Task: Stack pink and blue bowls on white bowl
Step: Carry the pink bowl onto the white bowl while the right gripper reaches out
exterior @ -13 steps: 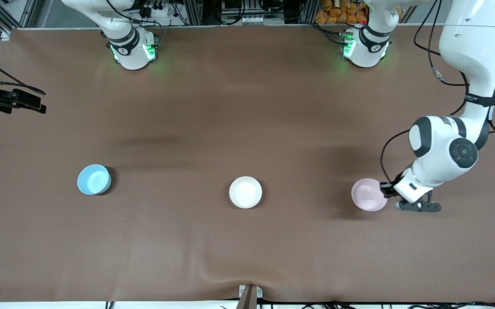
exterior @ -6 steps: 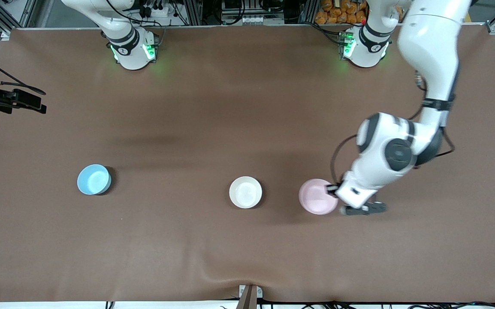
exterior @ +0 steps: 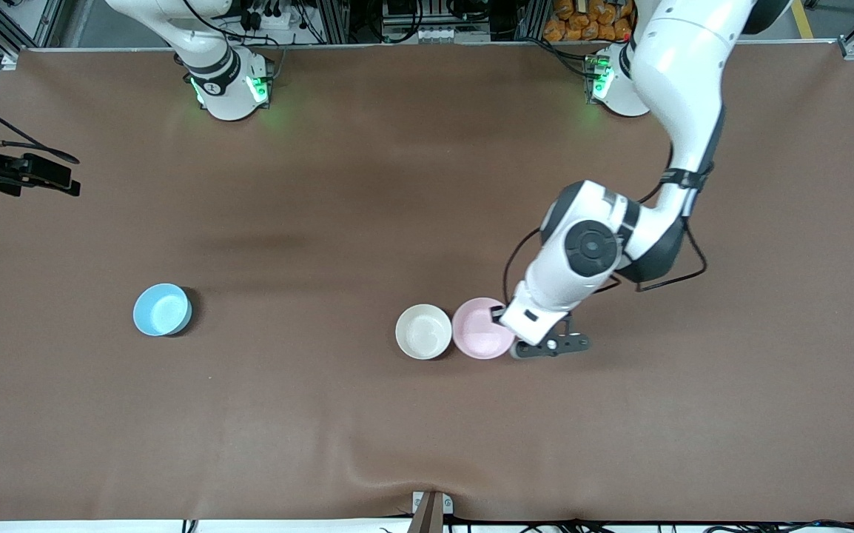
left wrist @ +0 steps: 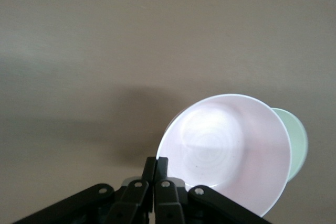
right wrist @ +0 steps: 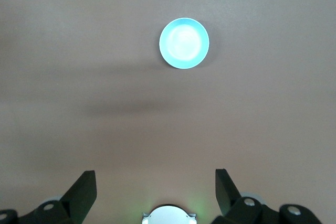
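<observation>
My left gripper point(exterior: 502, 314) is shut on the rim of the pink bowl point(exterior: 482, 339) and holds it well above the table, right beside the white bowl point(exterior: 423, 332). In the left wrist view the closed gripper point(left wrist: 156, 165) pinches the pink bowl's point(left wrist: 226, 148) edge, and the white bowl point(left wrist: 296, 142) peeks out from under it. The blue bowl point(exterior: 162, 309) sits on the table toward the right arm's end; it also shows in the right wrist view point(right wrist: 184, 43). My right gripper point(right wrist: 156, 188) is open and empty, high over the table; it is at the left edge of the front view.
A brown cloth covers the table point(exterior: 368, 185). The two arm bases point(exterior: 229, 85) stand along its back edge. The black device point(exterior: 20, 174) at the right arm's end is my right gripper. A small clamp point(exterior: 431, 511) sits on the table's front edge.
My left arm has carried the pink bowl from the left arm's end of the table toward the middle, up next to the white bowl. The blue and white bowls have not moved.
</observation>
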`<state>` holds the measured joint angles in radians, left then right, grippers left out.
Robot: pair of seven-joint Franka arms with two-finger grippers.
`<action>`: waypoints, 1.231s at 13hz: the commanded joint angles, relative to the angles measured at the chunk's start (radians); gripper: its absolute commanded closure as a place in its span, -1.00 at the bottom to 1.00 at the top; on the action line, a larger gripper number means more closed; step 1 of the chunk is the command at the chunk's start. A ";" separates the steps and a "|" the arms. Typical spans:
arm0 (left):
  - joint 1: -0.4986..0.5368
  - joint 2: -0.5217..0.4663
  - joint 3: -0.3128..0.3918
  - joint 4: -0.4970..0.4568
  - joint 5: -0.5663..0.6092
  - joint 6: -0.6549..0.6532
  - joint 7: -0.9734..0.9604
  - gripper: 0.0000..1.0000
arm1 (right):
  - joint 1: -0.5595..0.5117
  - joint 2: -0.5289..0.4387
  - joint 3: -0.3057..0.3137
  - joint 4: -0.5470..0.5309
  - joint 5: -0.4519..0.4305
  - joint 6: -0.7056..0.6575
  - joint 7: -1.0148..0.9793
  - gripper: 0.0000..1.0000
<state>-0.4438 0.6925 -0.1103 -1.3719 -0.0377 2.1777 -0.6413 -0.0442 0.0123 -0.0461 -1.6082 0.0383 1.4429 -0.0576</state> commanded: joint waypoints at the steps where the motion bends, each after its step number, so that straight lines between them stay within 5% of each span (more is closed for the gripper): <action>1: -0.050 0.088 0.014 0.116 -0.022 0.023 -0.064 1.00 | 0.000 0.006 0.002 0.007 0.003 0.001 0.010 -1.00; 6: -0.087 0.128 0.008 0.119 -0.030 0.117 -0.096 1.00 | 0.000 0.050 0.002 0.014 0.006 -0.002 0.009 -1.00; 9: -0.121 0.168 0.009 0.125 -0.030 0.197 -0.138 1.00 | -0.029 0.158 0.000 0.031 -0.001 0.013 -0.040 -1.00; 13: -0.121 0.170 0.014 0.116 -0.027 0.198 -0.133 1.00 | -0.098 0.319 0.002 0.018 0.017 0.114 -0.114 -1.00; 16: -0.118 0.168 0.014 0.105 -0.021 0.192 -0.129 1.00 | -0.086 0.350 0.002 -0.086 0.011 0.298 -0.117 -1.00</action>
<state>-0.5574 0.8506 -0.1032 -1.2839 -0.0434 2.3754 -0.7693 -0.1392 0.3699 -0.0515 -1.6387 0.0415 1.6620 -0.1665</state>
